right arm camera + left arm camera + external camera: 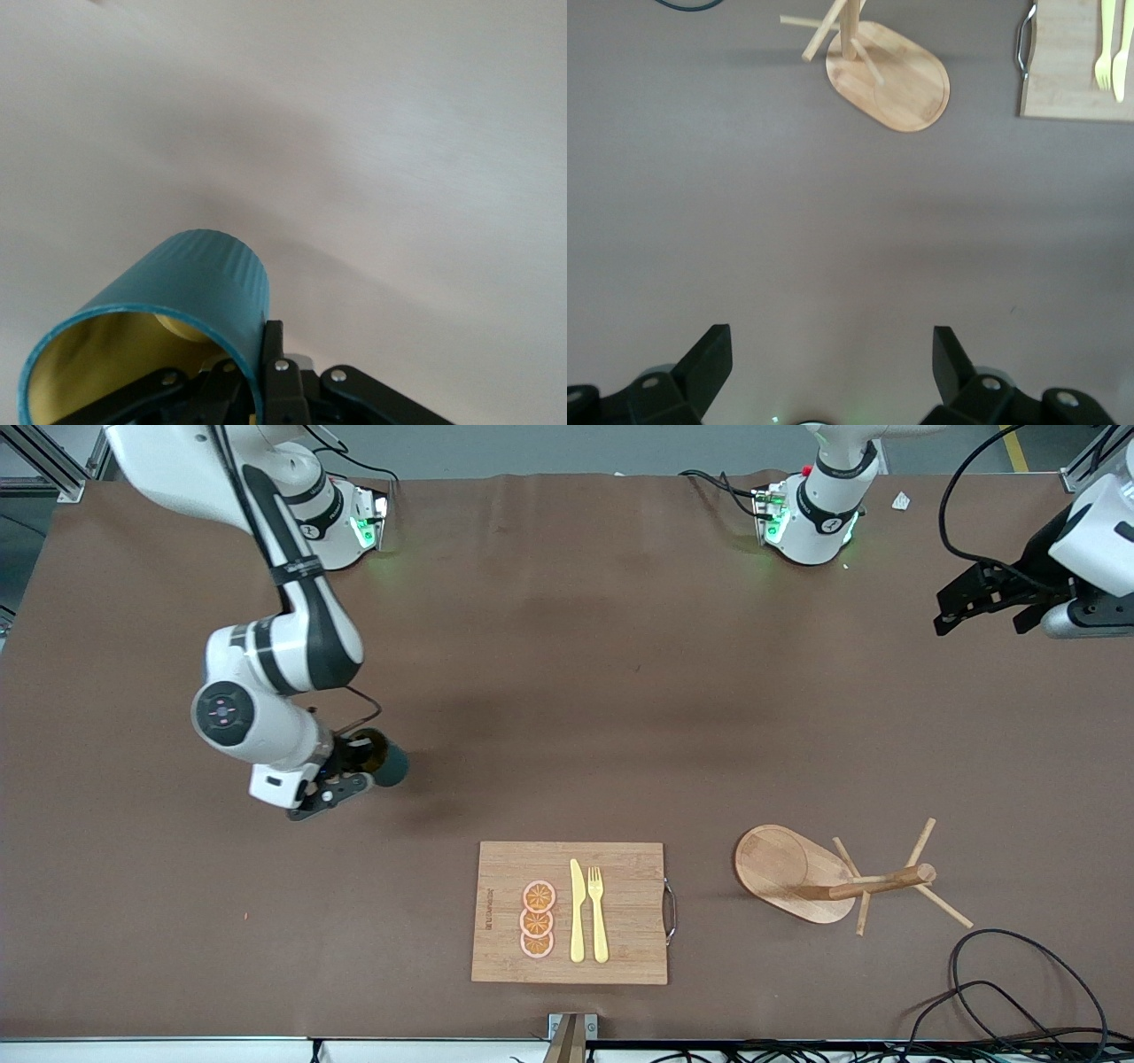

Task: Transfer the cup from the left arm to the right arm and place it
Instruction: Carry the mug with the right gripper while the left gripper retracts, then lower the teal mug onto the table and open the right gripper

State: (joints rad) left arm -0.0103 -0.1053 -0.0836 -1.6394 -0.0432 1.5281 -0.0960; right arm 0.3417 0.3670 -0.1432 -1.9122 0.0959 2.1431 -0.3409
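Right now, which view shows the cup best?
Right wrist view: the teal cup fills its lower left, with the ribbed wall, the yellow inside and the right tool shut on its rim. Front view shows it small, tilted, partly hidden by the arm. Left wrist view misses it.

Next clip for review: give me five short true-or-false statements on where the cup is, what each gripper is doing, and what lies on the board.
1. The right gripper is shut on the cup. True.
2. The cup hangs on the wooden peg rack. False: the rack carries nothing; the cup is held on its side above bare table toward the right arm's end.
3. The left gripper is open and holds nothing. True.
4. The cutting board carries a spoon. False: it carries a yellow knife, a yellow fork and three orange slices.
5. The left gripper is over the cutting board. False: it waits over bare table at the left arm's end.
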